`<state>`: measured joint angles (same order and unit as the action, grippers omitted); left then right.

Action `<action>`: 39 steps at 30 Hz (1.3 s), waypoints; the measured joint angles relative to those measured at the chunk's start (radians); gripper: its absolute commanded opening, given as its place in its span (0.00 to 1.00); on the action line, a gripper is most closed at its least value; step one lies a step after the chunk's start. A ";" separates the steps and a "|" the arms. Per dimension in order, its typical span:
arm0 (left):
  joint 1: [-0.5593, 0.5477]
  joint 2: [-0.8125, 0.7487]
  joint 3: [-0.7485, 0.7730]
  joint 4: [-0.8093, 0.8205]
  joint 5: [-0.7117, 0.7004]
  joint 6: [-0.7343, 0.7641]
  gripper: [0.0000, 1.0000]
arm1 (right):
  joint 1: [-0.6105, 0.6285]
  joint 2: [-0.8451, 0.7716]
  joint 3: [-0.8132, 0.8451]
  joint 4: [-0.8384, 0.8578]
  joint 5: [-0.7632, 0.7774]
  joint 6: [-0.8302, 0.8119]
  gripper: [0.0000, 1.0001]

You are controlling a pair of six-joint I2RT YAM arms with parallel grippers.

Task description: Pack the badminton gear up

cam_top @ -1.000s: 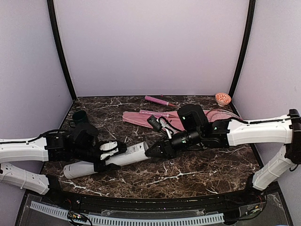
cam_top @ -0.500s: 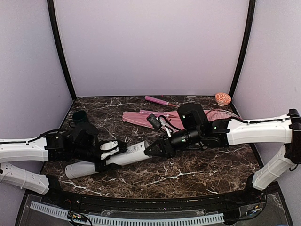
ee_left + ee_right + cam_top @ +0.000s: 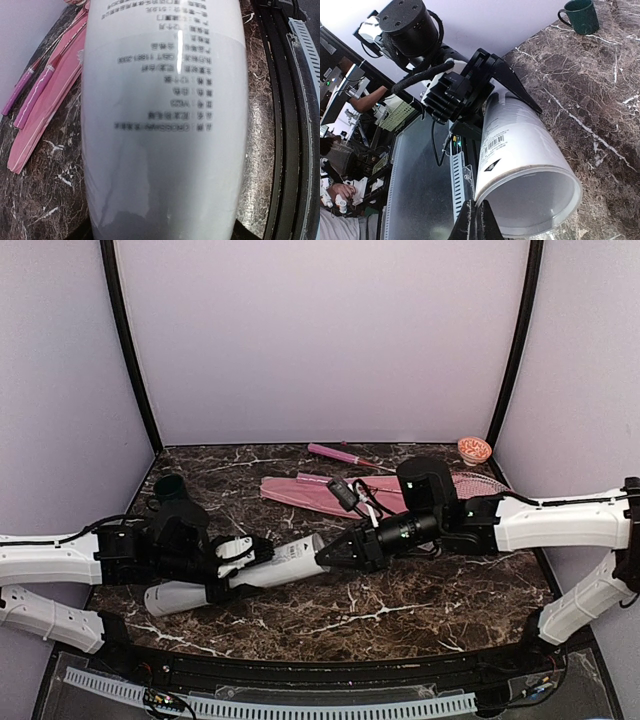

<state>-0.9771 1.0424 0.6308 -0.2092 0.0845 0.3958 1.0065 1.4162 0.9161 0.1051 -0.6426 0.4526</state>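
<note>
The left gripper (image 3: 236, 569) pinches the pale grey tube (image 3: 290, 560), its open mouth pointing to 2 o'clock. The right gripper (image 3: 325, 559), fingers pressed together, sits at that mouth.

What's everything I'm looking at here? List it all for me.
tube: one, pale grey, held up off the table, centre-left
racket cover: one, pink, flat behind the tube
rackets: two, pink handles, at the back by the cover
cup: one, dark green, back left
bowl: one, orange-patterned, back right corner
table: one, dark marble
left arm: white and black, jaws closed round the tube
right arm: white and black, jaws shut, tips at the tube's open end
</note>
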 measured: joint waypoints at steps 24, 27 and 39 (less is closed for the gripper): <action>0.004 0.000 -0.003 -0.028 -0.093 0.003 0.42 | -0.010 -0.079 -0.072 -0.229 0.215 -0.104 0.00; 0.004 0.000 -0.004 -0.028 -0.094 0.000 0.42 | 0.020 -0.007 -0.072 -0.248 0.273 -0.119 0.00; 0.004 0.000 -0.010 -0.028 -0.093 -0.005 0.42 | 0.041 0.246 -0.028 -0.275 0.414 -0.131 0.16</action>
<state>-0.9733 1.0420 0.6209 -0.2375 -0.0090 0.3908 1.0477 1.6623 0.8883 -0.1699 -0.2291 0.3214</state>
